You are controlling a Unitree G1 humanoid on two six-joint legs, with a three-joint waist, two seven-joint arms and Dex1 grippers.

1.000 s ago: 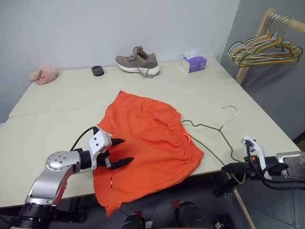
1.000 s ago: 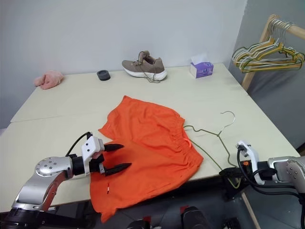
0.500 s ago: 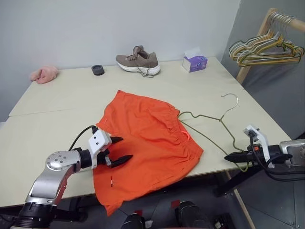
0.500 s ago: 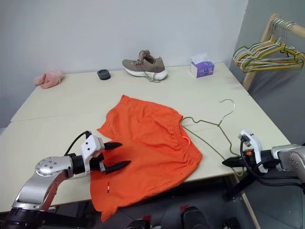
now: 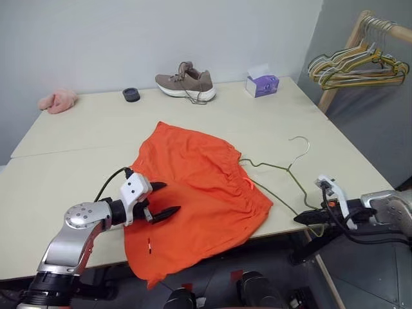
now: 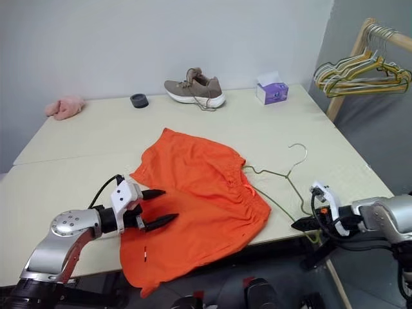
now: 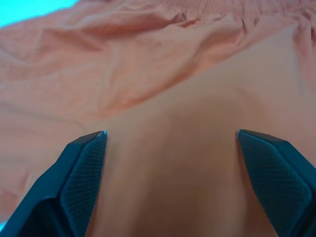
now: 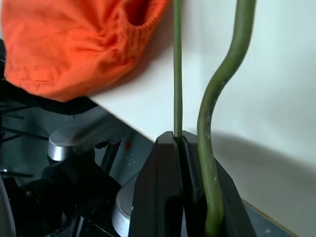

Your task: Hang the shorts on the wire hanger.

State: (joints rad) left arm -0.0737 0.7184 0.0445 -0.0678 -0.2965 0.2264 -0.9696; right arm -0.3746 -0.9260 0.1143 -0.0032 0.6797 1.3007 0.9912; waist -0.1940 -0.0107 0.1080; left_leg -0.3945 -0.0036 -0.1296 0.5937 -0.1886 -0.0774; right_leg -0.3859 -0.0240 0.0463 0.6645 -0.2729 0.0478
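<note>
Pale tabletop fills the scene, a rack of spare hangers off to one side. On the table [image 5: 77, 135] the orange shorts [image 5: 199, 193] lie spread flat, directly under and ahead of the left gripper [image 5: 162, 200], whose fingers stand wide apart, holding nothing. The right gripper [image 5: 301, 219], clamped shut on the near corner of the olive wire hanger [image 5: 278, 168], holds it with its far end reaching the waistband. Judging by this, the threading step is in hand; next, the right gripper must push the wire further inside the waistband.
</note>
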